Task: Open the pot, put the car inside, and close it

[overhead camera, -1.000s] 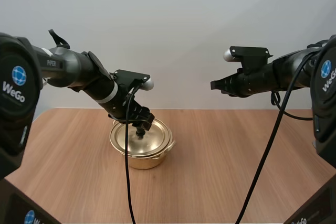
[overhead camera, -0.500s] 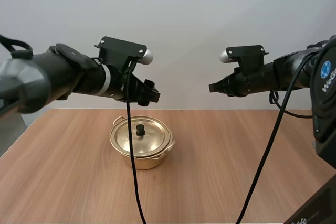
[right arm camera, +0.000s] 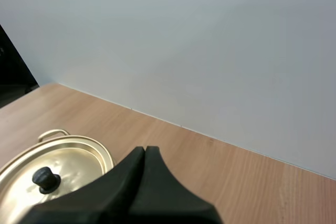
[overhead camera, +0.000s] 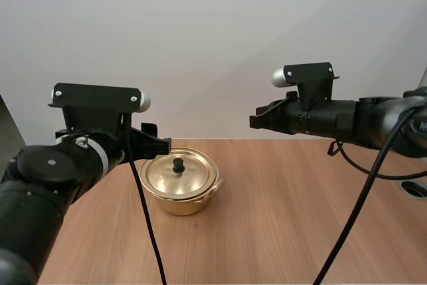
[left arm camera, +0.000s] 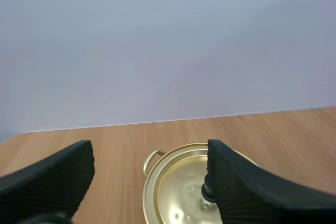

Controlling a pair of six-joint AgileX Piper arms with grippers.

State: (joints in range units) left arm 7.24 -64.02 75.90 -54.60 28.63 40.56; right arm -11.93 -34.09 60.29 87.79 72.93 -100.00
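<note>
A gold pot stands left of the table's middle with its lid on and a black knob upright on the lid. My left gripper hovers just left of the pot and above it, open, with nothing between its fingers. In the left wrist view the pot lies below the open left gripper, its knob beside one fingertip. My right gripper hangs high to the right of the pot, shut on nothing. Past the shut right gripper I see the lid and knob.
The wooden table stretches wide to the right of the pot and in front of it. A small grey round fitting sits at its right edge. A plain pale wall backs the table.
My left gripper has left the lid's knob, risen and pulled back to the left and nearer the camera. The lid has stayed on the pot. The right arm has drifted slightly left.
</note>
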